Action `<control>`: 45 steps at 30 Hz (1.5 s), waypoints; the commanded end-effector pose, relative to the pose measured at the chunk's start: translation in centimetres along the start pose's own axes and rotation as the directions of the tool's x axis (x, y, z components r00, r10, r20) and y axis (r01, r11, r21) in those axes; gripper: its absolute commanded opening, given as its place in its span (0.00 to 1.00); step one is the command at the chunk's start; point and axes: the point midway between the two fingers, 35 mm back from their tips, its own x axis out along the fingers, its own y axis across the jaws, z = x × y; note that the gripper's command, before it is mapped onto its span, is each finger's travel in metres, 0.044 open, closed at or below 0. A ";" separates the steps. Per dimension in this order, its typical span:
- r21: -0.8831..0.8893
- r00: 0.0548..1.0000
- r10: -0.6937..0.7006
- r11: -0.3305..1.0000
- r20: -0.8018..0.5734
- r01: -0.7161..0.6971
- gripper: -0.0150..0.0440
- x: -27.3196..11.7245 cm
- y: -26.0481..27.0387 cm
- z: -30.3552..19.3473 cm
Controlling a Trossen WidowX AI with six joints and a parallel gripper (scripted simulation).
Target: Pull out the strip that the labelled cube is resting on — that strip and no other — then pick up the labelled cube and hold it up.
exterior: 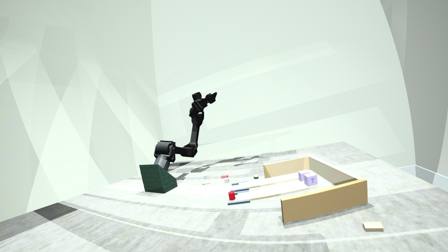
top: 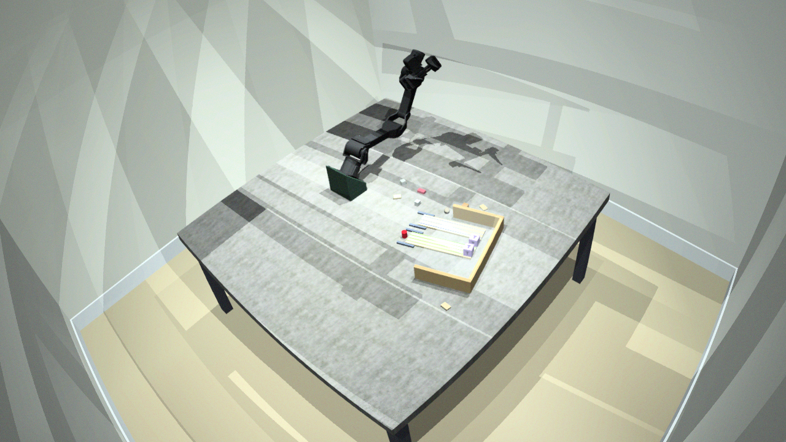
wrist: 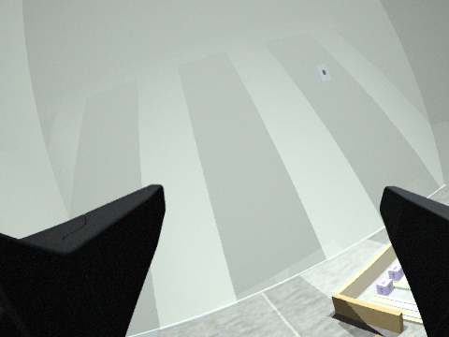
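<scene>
Two lilac cubes stand side by side at the far end of several pale strips inside a tan three-walled tray (top: pixel 442 276) (exterior: pixel 322 200) (wrist: pixel 367 311). The nearer cube (exterior: pixel 310 179) (top: pixel 468 251) (wrist: pixel 384 285) shows a "T". The other cube (exterior: pixel 302 174) (top: pixel 473 240) (wrist: pixel 396 271) has no mark I can read. The strips (top: pixel 439 242) (exterior: pixel 266 195) reach out of the tray's open side and end in blue tabs (top: pixel 406 246) (exterior: pixel 238 202). I cannot tell which strip lies under which cube. My gripper (top: pixel 425 60) (exterior: pixel 210 97) (wrist: pixel 279 198) is open and empty, high above the table and far from the tray.
A red cylinder (top: pixel 403 234) (exterior: pixel 231 195) stands by the strip tabs. A green wedge (top: pixel 345 184) (exterior: pixel 158 178) sits at the arm's base. A small red block (top: pixel 421 191) (exterior: pixel 224 176), small white cubes (top: pixel 417 202) and tan tiles (top: pixel 445 305) (exterior: pixel 372 226) lie scattered around.
</scene>
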 end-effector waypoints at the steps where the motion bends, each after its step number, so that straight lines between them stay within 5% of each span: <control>1: -0.002 1.000 -0.001 1.000 -0.001 0.001 0.93 0.1 0.0 0.1; 6: -0.043 0.999 -0.019 0.999 -0.046 0.017 0.93 3.0 -1.7 2.9; 15: -0.152 0.960 -0.057 0.988 -0.274 0.015 0.93 13.8 -10.0 7.0; 26: -0.277 0.823 -0.083 0.956 -0.563 -0.093 0.93 24.4 -24.6 0.8; 36: -0.317 0.618 -0.093 0.911 -0.780 -0.264 0.93 24.6 -36.9 -11.8; 45: -0.317 0.602 -0.093 0.907 -0.793 -0.277 0.93 24.2 -37.5 -12.7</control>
